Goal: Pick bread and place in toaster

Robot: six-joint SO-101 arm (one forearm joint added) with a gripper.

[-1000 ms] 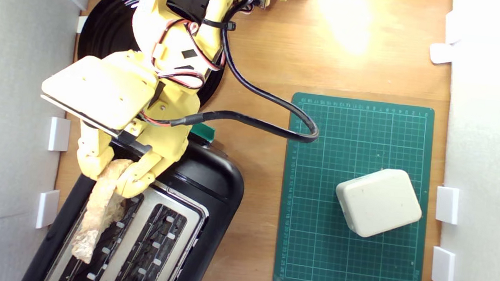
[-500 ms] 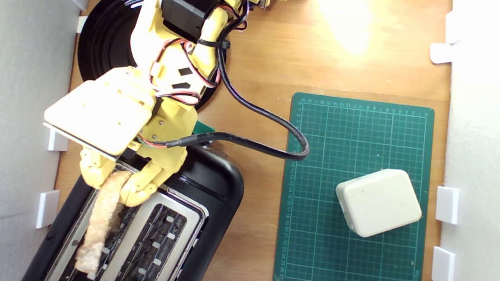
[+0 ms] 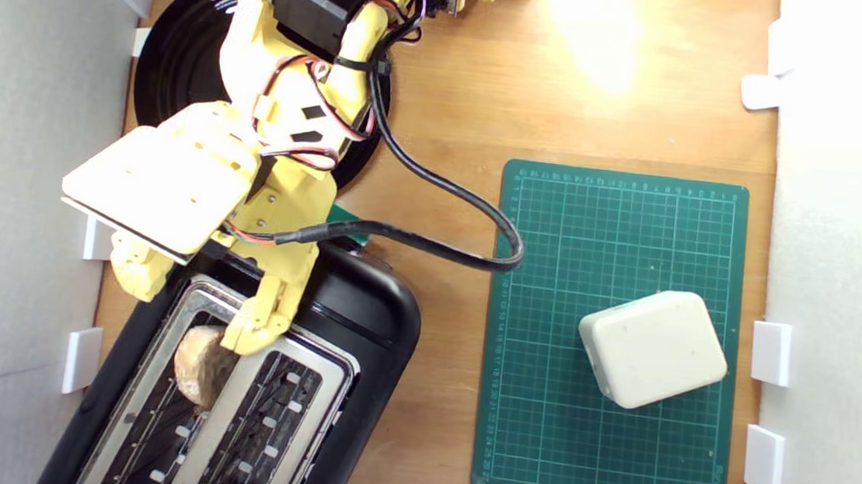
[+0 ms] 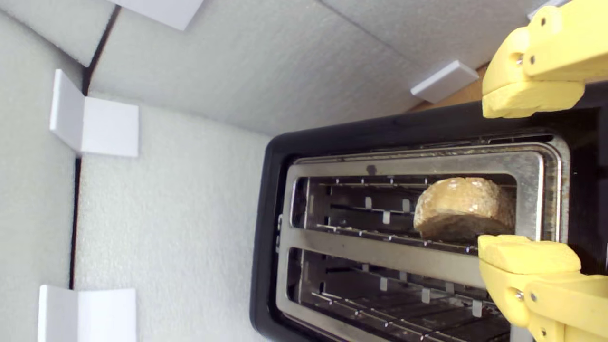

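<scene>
The bread [image 3: 200,366] stands in the toaster slot nearer the exterior view's left, with only its tan crusted end [image 4: 463,206] showing above the wire guides. The glossy black toaster [image 3: 373,323] with its silver top [image 4: 408,164] lies at the lower left of the exterior view; a bit of its green knob [image 3: 346,217] peeks out behind the cable. My yellow gripper [image 3: 187,310] hovers open just above the slot's near end, one finger on each side of the bread [image 4: 527,97], holding nothing.
A round black plate [image 3: 182,49] lies behind the arm. A cream rounded block [image 3: 652,347] sits on a green cutting mat [image 3: 621,212] at the exterior view's right. White foam walls [image 3: 28,121] with clips close in beside the toaster. A black cable [image 3: 443,188] loops over the table.
The gripper opened and let go of the bread, which dropped from lying tilted along the slot down into it. The gripper drew back slightly.
</scene>
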